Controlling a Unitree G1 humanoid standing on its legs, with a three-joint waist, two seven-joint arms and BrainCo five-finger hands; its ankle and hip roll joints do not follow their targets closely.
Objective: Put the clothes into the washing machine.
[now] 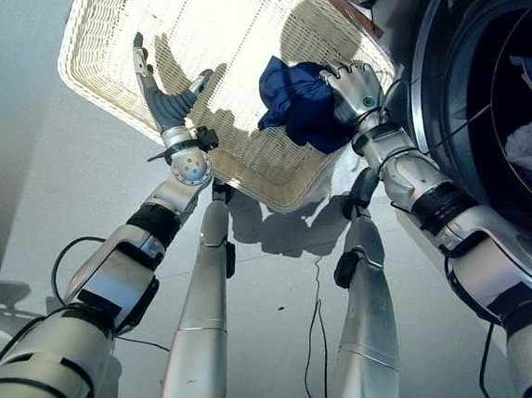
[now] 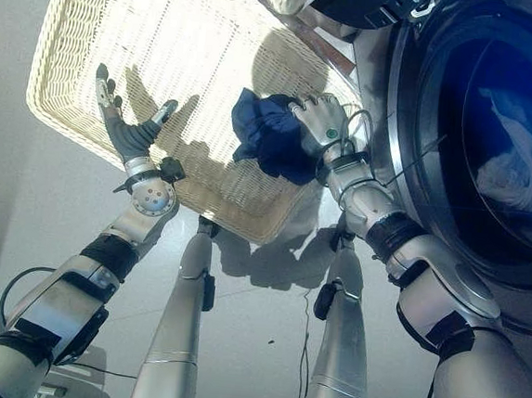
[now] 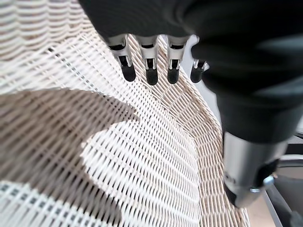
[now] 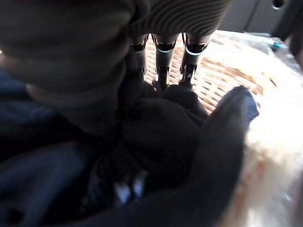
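The right hand point(image 1: 355, 88) is clutching the crumpled dark blue garment point(image 1: 298, 101) to lift it from the cream wicker basket point(image 1: 100, 73); the left hand point(image 1: 167, 102) is hovering spread.

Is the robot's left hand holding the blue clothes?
No, the left hand is open over the basket; the right hand grips the blue clothes.
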